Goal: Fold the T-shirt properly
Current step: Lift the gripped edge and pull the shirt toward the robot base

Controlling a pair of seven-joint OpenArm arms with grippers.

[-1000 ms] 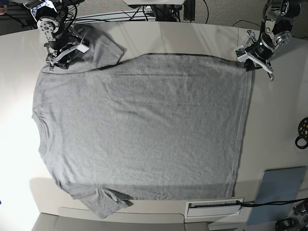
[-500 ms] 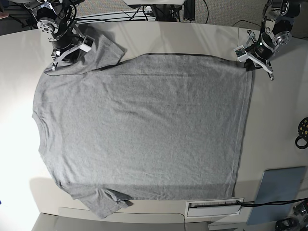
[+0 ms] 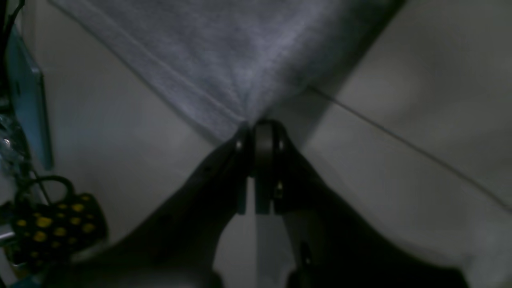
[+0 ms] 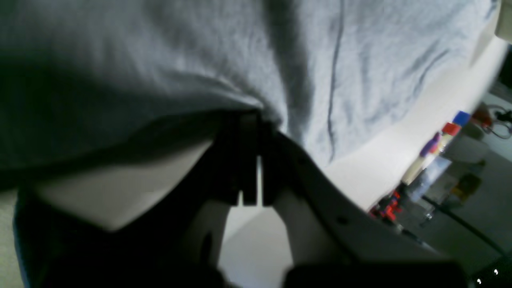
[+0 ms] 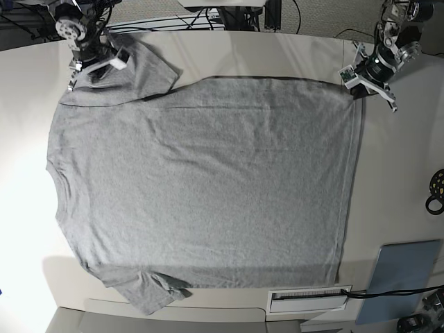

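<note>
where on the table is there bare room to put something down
Bare table runs along the far edge above the T-shirt, and down the strip between its hem and the blue pad. The far corners are crowded by the right gripper and left gripper.

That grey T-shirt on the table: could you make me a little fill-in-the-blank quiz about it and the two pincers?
1. The T-shirt lies spread ___ on the table.
2. The left pincer is shut on the shirt's ___ corner.
3. The right pincer grips the shirt near a ___.
4. The side facing up shows ___ lettering.

Missing words: flat; hem; sleeve; no
</note>
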